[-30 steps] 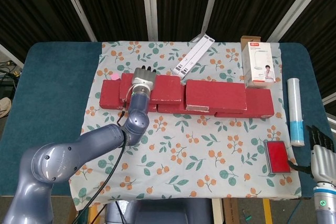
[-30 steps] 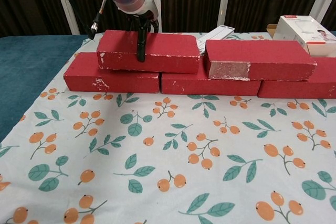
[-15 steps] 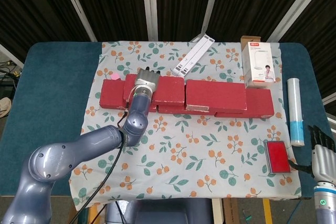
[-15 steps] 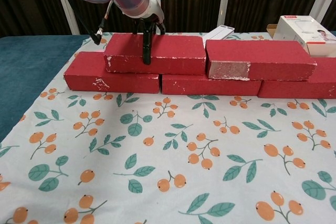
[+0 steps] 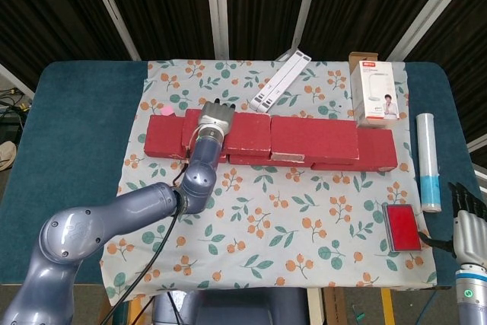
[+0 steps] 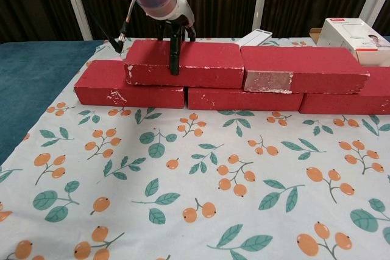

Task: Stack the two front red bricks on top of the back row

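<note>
1. The back row of three red rectangular bricks (image 6: pixel 244 98) lies end to end on the floral cloth (image 5: pixel 289 218) that covers the blue desk (image 5: pixel 68 150).
2. Two further red bricks rest on top of that row. The left upper red brick (image 6: pixel 195 64) and the right upper red brick (image 6: pixel 304 69) sit end to end, their near ends touching or almost so.
3. The left hand (image 5: pixel 214 119) is on the left upper red brick. In the chest view one dark finger runs down the front face of that brick while the others reach over its rear edge, so the fingers (image 6: pixel 175 53) grip the brick across its width.
4. The right hand (image 5: pixel 468 215) is at the lower right edge of the head view, apart from the bricks. Only part of it shows; its fingers are stretched out open.
5. A small flat red box (image 5: pixel 402 227) lies on the cloth just beside the right hand.
6. A white carton (image 5: pixel 373 93) stands behind the right end of the brick row. A white and blue tube (image 5: pixel 429 161) lies on the desk to the right of the cloth. A long white strip (image 5: pixel 279 80) lies diagonally behind the bricks.
</note>
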Tool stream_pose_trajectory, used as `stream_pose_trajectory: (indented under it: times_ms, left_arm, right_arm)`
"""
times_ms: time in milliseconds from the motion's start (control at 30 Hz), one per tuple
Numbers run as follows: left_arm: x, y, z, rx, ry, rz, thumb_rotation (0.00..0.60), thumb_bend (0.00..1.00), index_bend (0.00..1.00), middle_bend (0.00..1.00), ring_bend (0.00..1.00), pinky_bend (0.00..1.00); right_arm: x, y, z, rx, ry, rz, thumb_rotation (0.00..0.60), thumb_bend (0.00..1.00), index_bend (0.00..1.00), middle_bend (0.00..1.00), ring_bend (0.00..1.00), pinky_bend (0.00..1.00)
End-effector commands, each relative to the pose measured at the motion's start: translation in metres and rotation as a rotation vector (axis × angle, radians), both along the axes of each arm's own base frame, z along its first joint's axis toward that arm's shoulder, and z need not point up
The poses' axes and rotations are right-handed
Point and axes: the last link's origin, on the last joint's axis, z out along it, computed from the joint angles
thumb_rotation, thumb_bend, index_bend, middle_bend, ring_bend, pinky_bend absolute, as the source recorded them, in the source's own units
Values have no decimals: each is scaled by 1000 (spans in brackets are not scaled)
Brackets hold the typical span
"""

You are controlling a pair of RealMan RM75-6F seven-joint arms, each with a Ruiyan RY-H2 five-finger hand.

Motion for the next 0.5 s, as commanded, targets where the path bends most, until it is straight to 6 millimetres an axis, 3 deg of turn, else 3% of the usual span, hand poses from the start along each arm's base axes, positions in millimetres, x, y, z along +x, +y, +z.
stream_pose_trajectory:
  times_ms: [33, 267, 500]
  left_arm:
    - [-1, 0, -1, 4, 5, 4, 600, 0, 35, 68, 0, 176]
    - [-2, 0, -2, 8, 21, 16, 600, 0, 5, 1, 0, 167]
    - [-2, 0, -2, 8, 30, 31, 600, 0, 0, 0, 0, 158]
  right_arm:
    - [0, 0, 0, 0, -1, -2, 600, 33, 0, 0, 0, 0]
    - [-1, 1, 0, 3, -2, -6, 600, 32, 0, 0, 0, 0]
    - [-1, 1, -1, 4, 2, -8, 600, 32, 0, 0, 0, 0]
